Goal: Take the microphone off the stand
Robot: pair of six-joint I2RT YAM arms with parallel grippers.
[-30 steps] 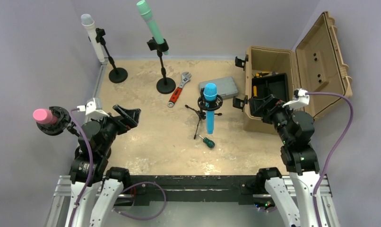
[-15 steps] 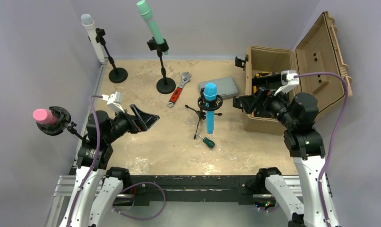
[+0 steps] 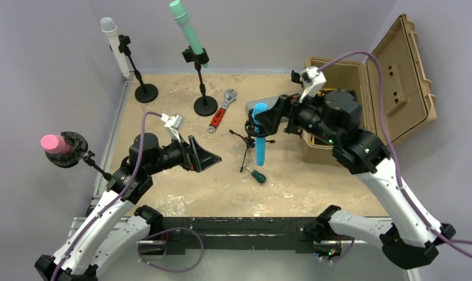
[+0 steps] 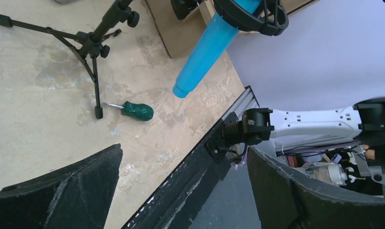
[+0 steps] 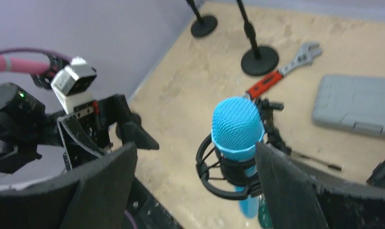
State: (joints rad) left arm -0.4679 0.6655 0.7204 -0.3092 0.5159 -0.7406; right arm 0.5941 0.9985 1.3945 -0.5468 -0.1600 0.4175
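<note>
Mic (image 5: 237, 126) bright blue w/ mesh head up, in blk stand (image 4: 91, 45).

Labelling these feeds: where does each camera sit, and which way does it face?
Top: above and behind, looking down on the table; left arm and right arm show.
Left wrist: on the left arm, facing the blue microphone tail and screwdriver; own fingers below.
Right wrist: above the microphone's head; own fingers flank it.
Shared: microphone, all three.

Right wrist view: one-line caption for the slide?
Right gripper, jaws open, lined up on the blue mic in its ring mount; wrench beyond.
</note>
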